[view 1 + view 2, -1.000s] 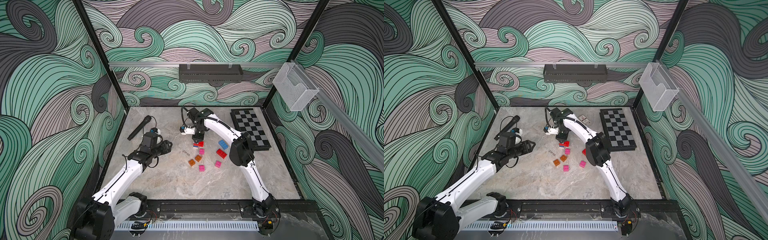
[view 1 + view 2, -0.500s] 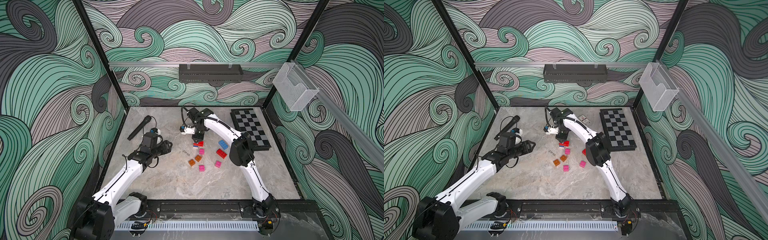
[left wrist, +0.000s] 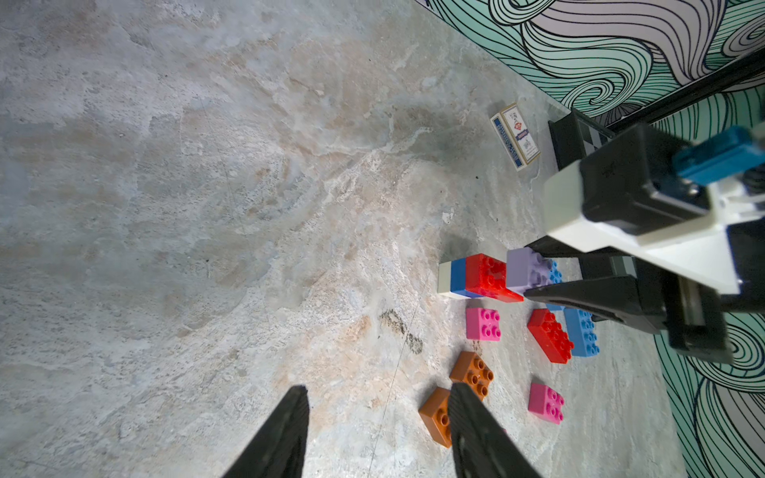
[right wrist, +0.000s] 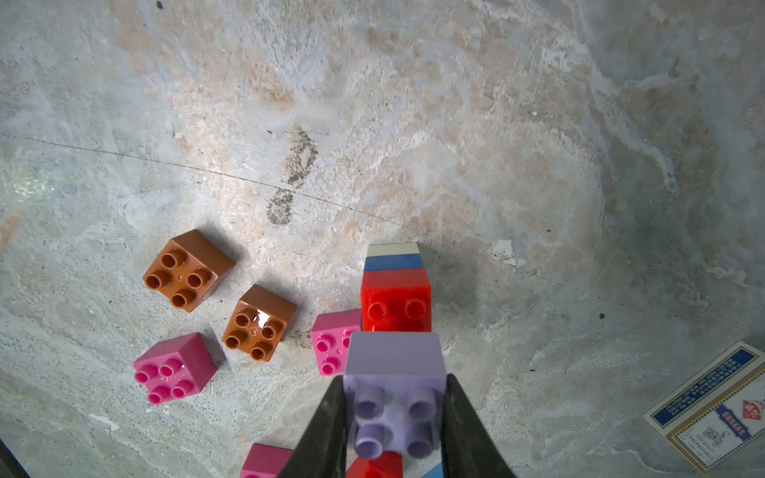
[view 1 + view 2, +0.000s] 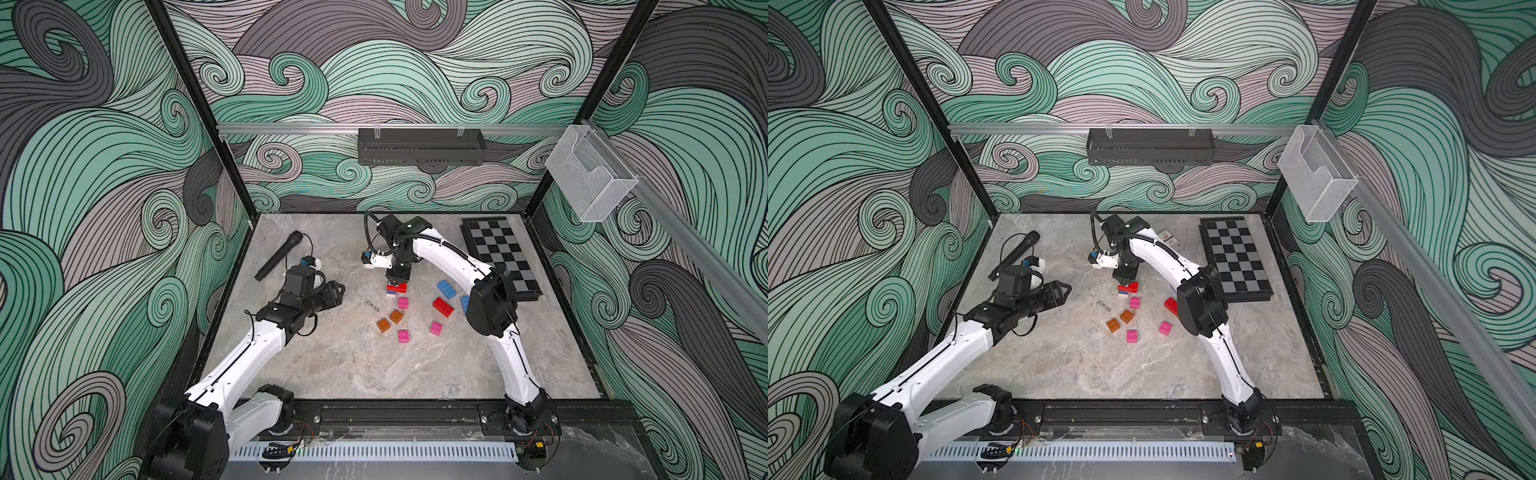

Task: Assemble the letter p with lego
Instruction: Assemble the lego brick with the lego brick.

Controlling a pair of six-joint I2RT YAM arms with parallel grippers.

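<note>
Lego lilac brick point(image 4: 395, 397) was pinched in right gripper point(image 4: 394, 387), over the red-blue-white stack point(image 4: 395, 298) on the table point(image 4: 496, 124). Left gripper point(image 3: 377, 389) spread, empty. Judged: align studs squarely, press straight down, avoid tipping stack.

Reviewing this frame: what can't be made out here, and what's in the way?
- Lilac brick: hidden under the right gripper in both top views; whether it is pressed onto the stack's red brick is unclear in both wrist views.
- One blue brick: mostly behind the right arm's elbow in a top view.
- Card deck: cut off by the right wrist view's edge; its print is too small to read.
</note>
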